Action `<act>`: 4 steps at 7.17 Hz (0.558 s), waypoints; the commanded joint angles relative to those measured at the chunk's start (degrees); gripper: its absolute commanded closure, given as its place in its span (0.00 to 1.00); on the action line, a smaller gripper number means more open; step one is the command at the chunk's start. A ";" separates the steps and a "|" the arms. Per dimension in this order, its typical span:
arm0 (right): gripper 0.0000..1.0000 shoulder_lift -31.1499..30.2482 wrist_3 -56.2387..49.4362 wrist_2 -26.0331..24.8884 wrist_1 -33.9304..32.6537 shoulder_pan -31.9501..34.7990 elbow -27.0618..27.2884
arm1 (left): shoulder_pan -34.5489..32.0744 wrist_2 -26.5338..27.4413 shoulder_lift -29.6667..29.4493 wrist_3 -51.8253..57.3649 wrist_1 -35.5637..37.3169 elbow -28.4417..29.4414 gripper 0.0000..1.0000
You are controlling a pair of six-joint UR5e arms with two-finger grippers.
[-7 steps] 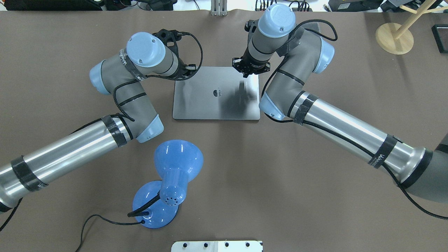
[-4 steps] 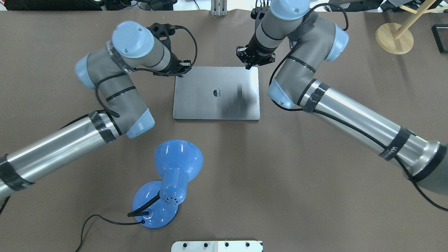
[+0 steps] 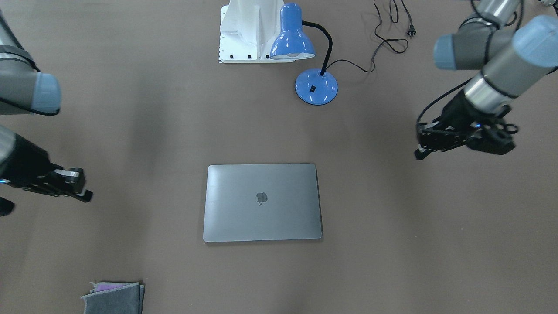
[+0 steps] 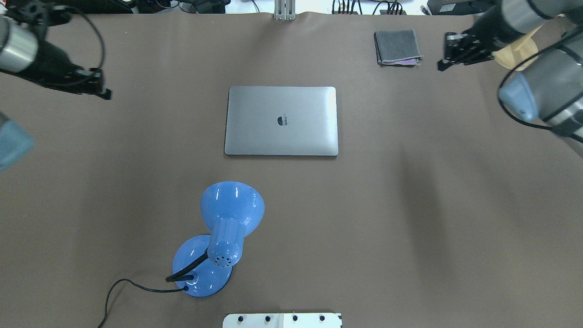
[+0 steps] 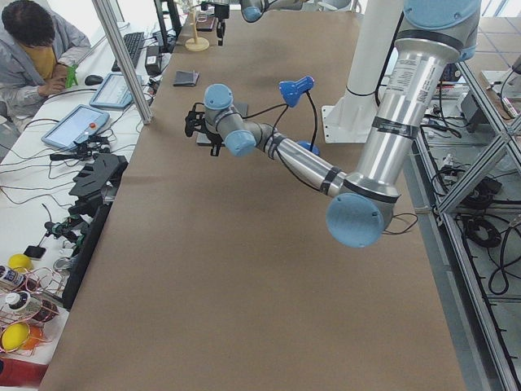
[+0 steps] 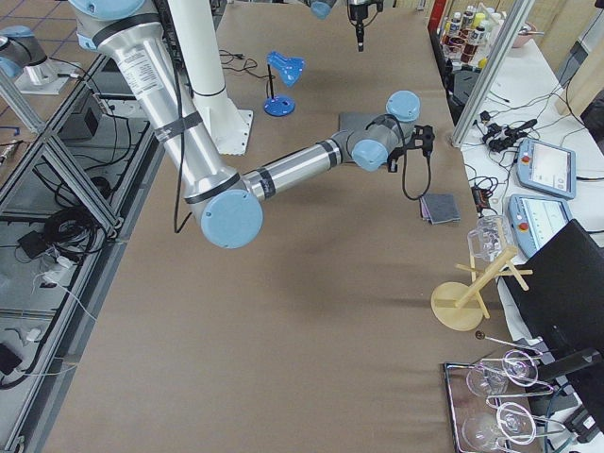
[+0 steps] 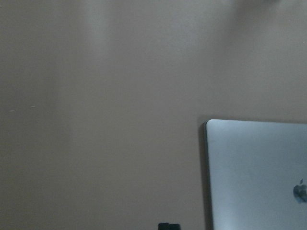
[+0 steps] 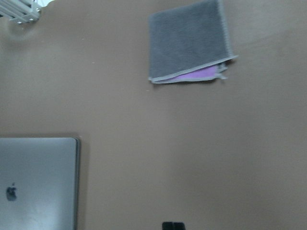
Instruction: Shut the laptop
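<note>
The space-grey laptop (image 4: 281, 120) lies flat on the brown table with its lid down and the dark apple logo facing up; it also shows in the front view (image 3: 261, 201). Its corner shows in the left wrist view (image 7: 254, 172) and in the right wrist view (image 8: 36, 182). My left gripper (image 4: 105, 94) hangs well to the laptop's left, above the table, fingers together and empty. My right gripper (image 4: 442, 67) hangs far to the laptop's right near the back edge, fingers together and empty. Neither touches the laptop.
A blue desk lamp (image 4: 227, 228) with its cord stands in front of the laptop, near the robot's white base (image 4: 282, 320). A folded grey cloth (image 4: 396, 47) lies at the back right. A wooden stand (image 4: 512, 50) is at the far right corner.
Both arms have pulled away from the laptop's far edge, the left one far out to the left, the right one far out to the right. The laptop stays shut and still.
</note>
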 commanded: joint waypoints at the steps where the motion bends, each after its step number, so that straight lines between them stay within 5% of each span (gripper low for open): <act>1: 1.00 -15.21 -19.61 3.43 0.01 9.58 4.08 | -13.18 -8.61 16.41 20.36 0.31 -4.43 1.00; 3: 1.00 -25.33 -37.99 2.22 -1.30 15.05 3.74 | -17.01 -7.15 26.46 24.94 0.23 -3.82 1.00; 4: 1.00 -26.16 -45.73 -1.88 -7.93 16.03 3.48 | -17.79 -3.57 30.33 33.92 0.49 -1.99 1.00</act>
